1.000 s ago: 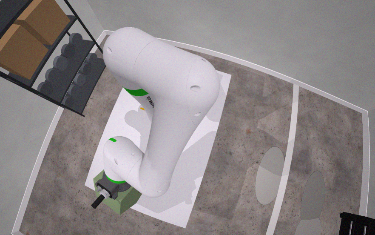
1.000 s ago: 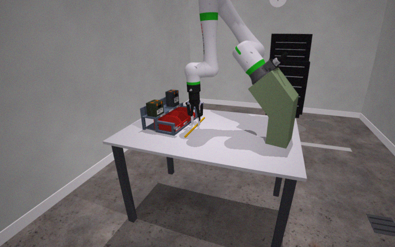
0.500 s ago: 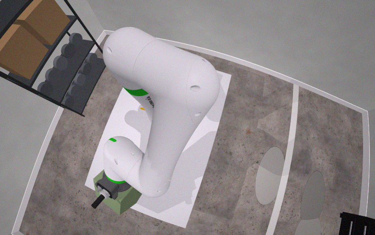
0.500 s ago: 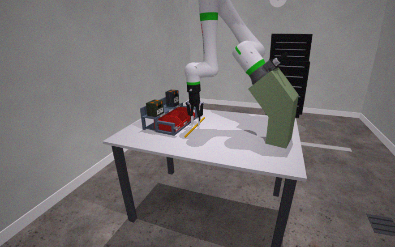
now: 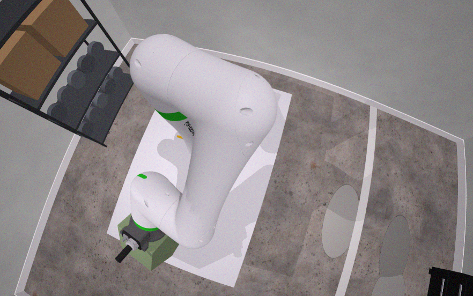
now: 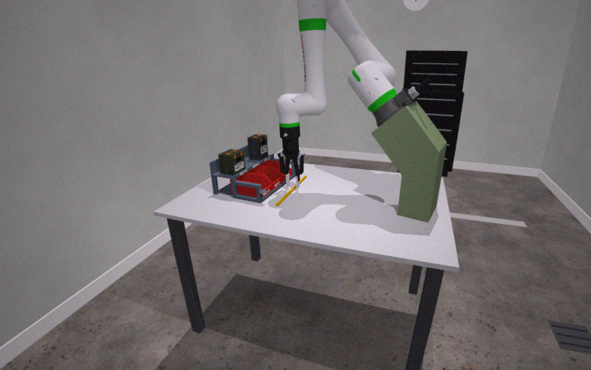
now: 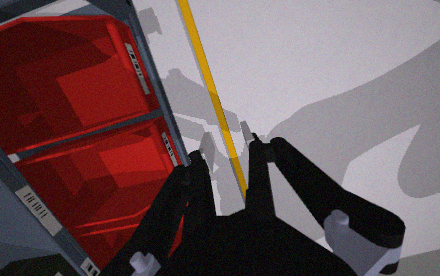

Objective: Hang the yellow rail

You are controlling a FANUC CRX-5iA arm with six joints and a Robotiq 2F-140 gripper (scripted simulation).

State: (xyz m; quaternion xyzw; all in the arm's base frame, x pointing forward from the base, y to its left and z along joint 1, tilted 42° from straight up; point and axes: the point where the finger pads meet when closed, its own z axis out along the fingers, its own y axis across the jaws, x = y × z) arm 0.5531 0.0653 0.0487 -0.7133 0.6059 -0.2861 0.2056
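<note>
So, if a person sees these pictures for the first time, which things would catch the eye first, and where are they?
Probably the big white arm, reaching down from its slanted green pedestal at the table's right side. Next come the red bins in a grey rack at the table's far left. Beside them the thin yellow rail lies flat on the white table, with the black hand part-open above it, fingers on either side, holding nothing.
</note>
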